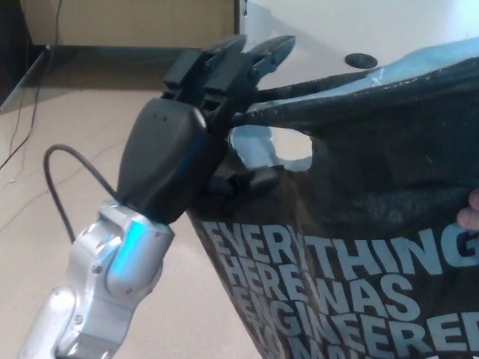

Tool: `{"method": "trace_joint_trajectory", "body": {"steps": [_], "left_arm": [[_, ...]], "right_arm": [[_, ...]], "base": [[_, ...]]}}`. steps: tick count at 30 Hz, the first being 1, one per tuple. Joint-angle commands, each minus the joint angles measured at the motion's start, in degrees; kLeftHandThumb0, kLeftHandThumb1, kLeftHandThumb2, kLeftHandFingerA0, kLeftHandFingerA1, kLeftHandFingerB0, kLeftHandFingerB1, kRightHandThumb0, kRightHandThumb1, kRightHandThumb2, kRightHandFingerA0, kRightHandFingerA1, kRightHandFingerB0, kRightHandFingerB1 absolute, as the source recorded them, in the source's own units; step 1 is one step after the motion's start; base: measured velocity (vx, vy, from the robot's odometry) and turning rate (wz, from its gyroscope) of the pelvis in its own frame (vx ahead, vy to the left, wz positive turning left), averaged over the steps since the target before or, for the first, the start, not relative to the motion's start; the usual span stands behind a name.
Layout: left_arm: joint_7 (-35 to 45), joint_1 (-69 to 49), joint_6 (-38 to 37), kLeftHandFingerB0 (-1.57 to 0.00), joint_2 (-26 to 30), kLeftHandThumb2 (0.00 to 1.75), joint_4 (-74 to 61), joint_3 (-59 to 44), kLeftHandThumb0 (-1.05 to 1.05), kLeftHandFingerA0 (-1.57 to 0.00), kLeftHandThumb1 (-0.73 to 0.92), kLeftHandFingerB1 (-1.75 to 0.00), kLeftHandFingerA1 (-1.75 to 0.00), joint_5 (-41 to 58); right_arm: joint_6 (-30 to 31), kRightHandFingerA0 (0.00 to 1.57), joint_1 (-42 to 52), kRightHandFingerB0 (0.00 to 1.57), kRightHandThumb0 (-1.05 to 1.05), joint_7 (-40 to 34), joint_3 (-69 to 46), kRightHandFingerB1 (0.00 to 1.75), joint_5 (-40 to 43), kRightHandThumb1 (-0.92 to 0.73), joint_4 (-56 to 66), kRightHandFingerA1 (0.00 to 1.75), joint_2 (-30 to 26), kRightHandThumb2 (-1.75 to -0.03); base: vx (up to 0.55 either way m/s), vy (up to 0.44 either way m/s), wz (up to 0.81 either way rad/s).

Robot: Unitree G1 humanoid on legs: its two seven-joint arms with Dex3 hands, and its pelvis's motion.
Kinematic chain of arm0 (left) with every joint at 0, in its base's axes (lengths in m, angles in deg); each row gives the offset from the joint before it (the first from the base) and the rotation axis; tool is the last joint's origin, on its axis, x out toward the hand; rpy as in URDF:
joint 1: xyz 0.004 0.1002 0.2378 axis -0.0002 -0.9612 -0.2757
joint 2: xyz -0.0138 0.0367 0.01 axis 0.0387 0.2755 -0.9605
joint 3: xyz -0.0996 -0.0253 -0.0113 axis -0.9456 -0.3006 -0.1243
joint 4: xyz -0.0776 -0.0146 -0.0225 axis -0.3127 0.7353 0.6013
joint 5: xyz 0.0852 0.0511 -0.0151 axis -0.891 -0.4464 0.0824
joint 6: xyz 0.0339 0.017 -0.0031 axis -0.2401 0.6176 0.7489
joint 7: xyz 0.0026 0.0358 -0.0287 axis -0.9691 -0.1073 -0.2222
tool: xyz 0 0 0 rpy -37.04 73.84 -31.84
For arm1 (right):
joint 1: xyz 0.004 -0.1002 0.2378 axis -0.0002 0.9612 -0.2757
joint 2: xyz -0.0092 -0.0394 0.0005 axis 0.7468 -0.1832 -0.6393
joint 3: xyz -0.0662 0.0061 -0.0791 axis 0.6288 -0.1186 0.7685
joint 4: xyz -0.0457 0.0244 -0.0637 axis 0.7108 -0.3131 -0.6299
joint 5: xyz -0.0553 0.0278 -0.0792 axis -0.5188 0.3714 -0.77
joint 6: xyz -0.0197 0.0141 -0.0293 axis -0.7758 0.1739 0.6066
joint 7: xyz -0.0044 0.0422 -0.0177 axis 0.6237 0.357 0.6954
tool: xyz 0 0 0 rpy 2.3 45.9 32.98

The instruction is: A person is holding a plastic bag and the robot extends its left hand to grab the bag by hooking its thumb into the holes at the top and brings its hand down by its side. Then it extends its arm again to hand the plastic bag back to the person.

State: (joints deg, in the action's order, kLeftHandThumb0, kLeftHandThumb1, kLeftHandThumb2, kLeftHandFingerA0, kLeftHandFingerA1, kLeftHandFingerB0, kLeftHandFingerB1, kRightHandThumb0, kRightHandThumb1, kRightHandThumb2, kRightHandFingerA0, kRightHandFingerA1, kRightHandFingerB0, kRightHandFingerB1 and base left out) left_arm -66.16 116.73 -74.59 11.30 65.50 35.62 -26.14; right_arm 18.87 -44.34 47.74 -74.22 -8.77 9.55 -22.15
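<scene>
A black plastic bag [374,224] with pale blue lettering fills the right half of the head view. My left hand [198,127] reaches in from the lower left. Its thumb [251,182] pokes through the cut-out handle hole [281,146] while the two fingers [239,63] lie over the bag's top edge, so the hand is open around the handle strip. A person's fingertip [470,213] shows at the right edge, touching the bag. My right hand is out of sight.
A white table [359,30] with a round cable hole [361,60] stands behind the bag. Tan carpet [67,134] spreads at left, with thin cables [22,120] lying on it near a dark wall base.
</scene>
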Motion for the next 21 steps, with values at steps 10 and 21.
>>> {"method": "trace_joint_trajectory", "body": {"steps": [10, 21], "left_arm": [[-5.90, 3.05, 0.32, -0.17, -1.60, 0.69, 4.71, 1.20, -0.56, -0.23, 0.42, -0.36, -0.41, -4.71], [-9.77, 4.29, -0.38, -0.21, -1.73, 0.72, 8.01, 1.25, -0.56, -0.26, 0.45, -0.38, -0.42, -5.49]], "right_arm": [[-0.45, 0.81, 0.32, 0.68, -0.32, 0.23, -0.37, 0.45, 0.47, -0.67, 0.57, 0.50, -0.67, -0.60], [-0.59, 0.82, 1.25, 0.68, -0.31, -0.17, -0.18, 0.44, 0.35, -0.67, 0.30, 0.50, -0.15, -0.60]], "base": [[0.00, 0.000, 0.00], [0.00, 0.000, 0.00]]}}
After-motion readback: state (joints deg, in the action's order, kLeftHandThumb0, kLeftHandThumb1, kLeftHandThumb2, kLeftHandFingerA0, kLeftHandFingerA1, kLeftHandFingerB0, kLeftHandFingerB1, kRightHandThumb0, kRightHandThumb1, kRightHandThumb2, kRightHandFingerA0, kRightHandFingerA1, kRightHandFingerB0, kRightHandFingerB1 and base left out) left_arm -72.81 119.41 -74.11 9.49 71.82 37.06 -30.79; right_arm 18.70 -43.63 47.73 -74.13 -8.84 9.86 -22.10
